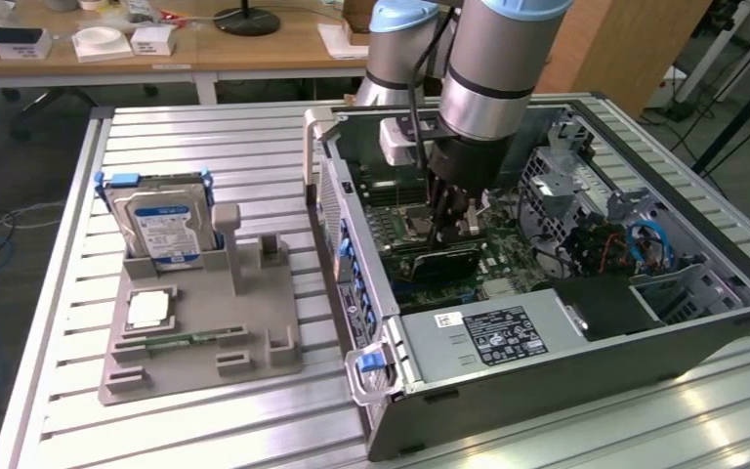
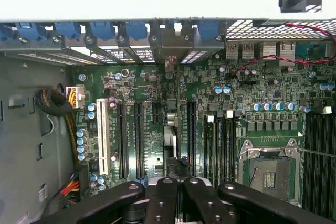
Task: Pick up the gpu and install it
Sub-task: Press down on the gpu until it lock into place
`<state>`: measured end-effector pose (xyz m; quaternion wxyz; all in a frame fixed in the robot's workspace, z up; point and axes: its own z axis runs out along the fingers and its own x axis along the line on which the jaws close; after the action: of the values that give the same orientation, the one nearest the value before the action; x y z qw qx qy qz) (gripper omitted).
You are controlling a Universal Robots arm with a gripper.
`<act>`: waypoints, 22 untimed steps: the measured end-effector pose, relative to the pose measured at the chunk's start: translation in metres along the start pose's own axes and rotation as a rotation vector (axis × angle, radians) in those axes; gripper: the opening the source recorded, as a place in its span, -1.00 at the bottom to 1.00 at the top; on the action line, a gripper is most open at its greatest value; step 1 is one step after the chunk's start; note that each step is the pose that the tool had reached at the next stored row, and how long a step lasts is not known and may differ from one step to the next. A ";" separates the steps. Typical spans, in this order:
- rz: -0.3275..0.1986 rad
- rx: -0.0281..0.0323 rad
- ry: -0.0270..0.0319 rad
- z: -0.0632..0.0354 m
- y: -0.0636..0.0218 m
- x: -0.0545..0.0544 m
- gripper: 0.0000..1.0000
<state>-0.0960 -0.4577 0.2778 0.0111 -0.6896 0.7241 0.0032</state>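
Closed gripper (image 2: 176, 203) holds nothing, gpu (image 1: 443, 260) edge directly below, over motherboard (image 2: 157, 129).

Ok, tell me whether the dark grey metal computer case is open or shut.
Open: the case has no side panel, and its green motherboard lies exposed.

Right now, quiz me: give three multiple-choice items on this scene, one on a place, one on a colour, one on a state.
1. Where is the gripper?
A) over the hard drive
B) inside the open computer case
C) on the wooden desk

2. What colour is the label on the hard drive?
A) red
B) yellow
C) blue

3. How do the gripper's fingers stand?
A) shut
B) wide open
C) clamped on the hard drive

Answers: 1 B, it hangs over the circuit board inside the case; 2 C, the blue label faces the exterior view; 3 A, the fingers meet in the wrist view.
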 end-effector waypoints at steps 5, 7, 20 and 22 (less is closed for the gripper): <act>0.000 0.0000 0.0000 0.0000 0.0000 0.000 -0.79; 0.000 0.0000 0.0000 0.0000 0.0000 0.000 -0.79; 0.000 0.0091 0.0050 0.0174 0.0004 0.001 -0.79; 0.000 0.0095 0.0047 0.0186 0.0004 0.001 -0.79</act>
<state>-0.0962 -0.4579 0.2592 0.0126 -0.6896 0.7241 -0.0018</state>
